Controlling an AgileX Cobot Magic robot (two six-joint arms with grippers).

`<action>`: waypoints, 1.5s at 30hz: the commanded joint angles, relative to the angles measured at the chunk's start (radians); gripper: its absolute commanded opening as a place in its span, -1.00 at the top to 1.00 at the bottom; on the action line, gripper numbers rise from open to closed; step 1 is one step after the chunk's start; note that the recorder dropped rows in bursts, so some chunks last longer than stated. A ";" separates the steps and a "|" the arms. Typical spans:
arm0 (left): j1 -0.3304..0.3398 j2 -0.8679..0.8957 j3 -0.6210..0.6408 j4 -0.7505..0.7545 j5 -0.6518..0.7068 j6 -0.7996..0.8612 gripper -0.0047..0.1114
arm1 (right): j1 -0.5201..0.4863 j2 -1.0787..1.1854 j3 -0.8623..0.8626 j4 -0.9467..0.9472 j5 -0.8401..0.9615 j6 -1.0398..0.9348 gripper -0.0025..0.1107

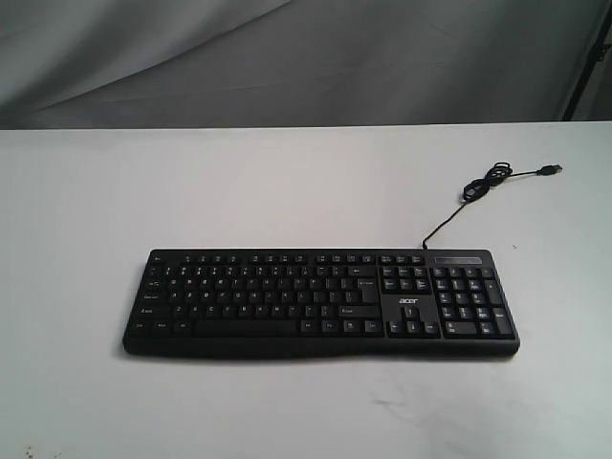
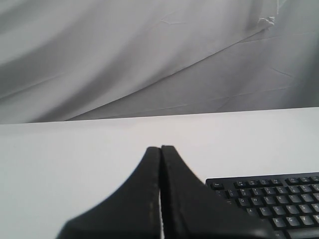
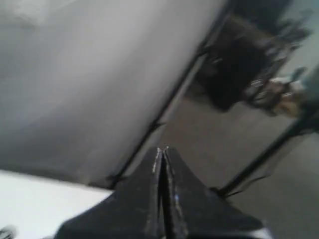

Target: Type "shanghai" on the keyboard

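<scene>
The wide black keyboard (image 1: pixel 320 301) with white legends and an "acer" logo lies flat on the white table (image 1: pixel 287 191), number pad toward the right. Its thin USB cable (image 1: pixel 483 186) curls off behind the right end. Neither arm shows in the exterior view. In the left wrist view my left gripper (image 2: pixel 160 148) is shut, empty, held off the keyboard's (image 2: pixel 271 204) upper-left corner. My right gripper (image 3: pixel 162 149) is shut too, empty, aimed past the table edge at the backdrop; no keyboard shows there.
A grey cloth backdrop (image 1: pixel 287 57) hangs behind the table. The USB plug (image 1: pixel 550 169) rests loose on the table at the back right. Dark stands and clutter (image 3: pixel 249 64) lie beyond the table in the right wrist view.
</scene>
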 commanded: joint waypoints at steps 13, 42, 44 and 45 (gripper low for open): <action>-0.006 -0.002 0.002 0.000 -0.006 -0.003 0.92 | 0.415 0.413 -0.023 0.932 0.358 -0.710 0.96; -0.006 -0.002 0.002 0.000 -0.006 -0.003 0.92 | 0.869 0.769 -0.027 0.852 0.086 -0.738 0.96; -0.006 -0.002 0.002 0.000 -0.006 -0.003 0.92 | 0.869 0.772 -0.027 0.849 0.086 -0.738 0.96; -0.006 -0.002 0.002 0.000 -0.006 -0.003 0.92 | 0.869 0.771 -0.027 0.847 0.084 -0.738 0.96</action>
